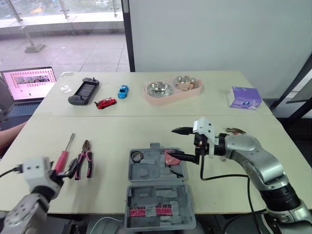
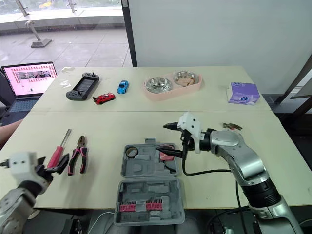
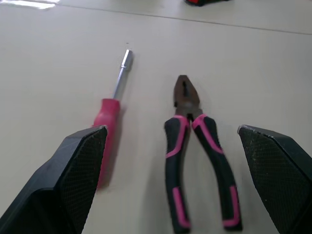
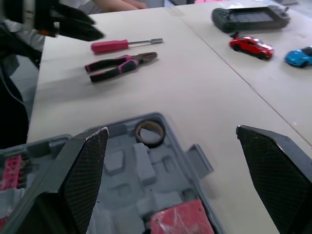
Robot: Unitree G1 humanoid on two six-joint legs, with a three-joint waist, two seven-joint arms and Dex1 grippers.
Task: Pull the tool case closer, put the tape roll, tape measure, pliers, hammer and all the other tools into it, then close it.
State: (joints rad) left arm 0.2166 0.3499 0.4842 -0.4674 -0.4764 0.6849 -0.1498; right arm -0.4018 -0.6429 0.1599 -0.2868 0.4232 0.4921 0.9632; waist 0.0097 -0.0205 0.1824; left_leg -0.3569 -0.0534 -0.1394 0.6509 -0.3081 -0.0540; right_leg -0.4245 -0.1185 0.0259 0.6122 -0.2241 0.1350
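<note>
From the head camera, the right arm (image 1: 253, 158) reaches in from the right with its elbow bent and its wrist turned toward the open tool case (image 1: 156, 195). The right jaws are wide apart and empty, one finger (image 1: 181, 130) raised and the other (image 1: 184, 157) low over the case's tray. A red tape measure (image 1: 170, 157) lies in the tray right under the low finger, but whether they touch cannot be told. A tape roll (image 1: 137, 156) sits in a compartment beyond the fingertips. The hammer (image 1: 236, 130) is mostly hidden behind the forearm, with just its head peeking out. The left arm (image 1: 29, 195) is low at the near edge of the tabletop (image 1: 122, 131), and the left jaws point at the pliers (image 1: 84, 163) and screwdriver (image 1: 65, 155).

In the left wrist view, the left jaws are spread wide and hold nothing. The pliers lie flat between them, just ahead. The near end of the screwdriver's red handle is hidden behind one finger (image 3: 63, 180).

In the right wrist view, the right jaws gape over the tray. The tape roll is ahead between them, and the tape measure is cut off at the frame's edge. The pliers and screwdriver lie well beyond.
</note>
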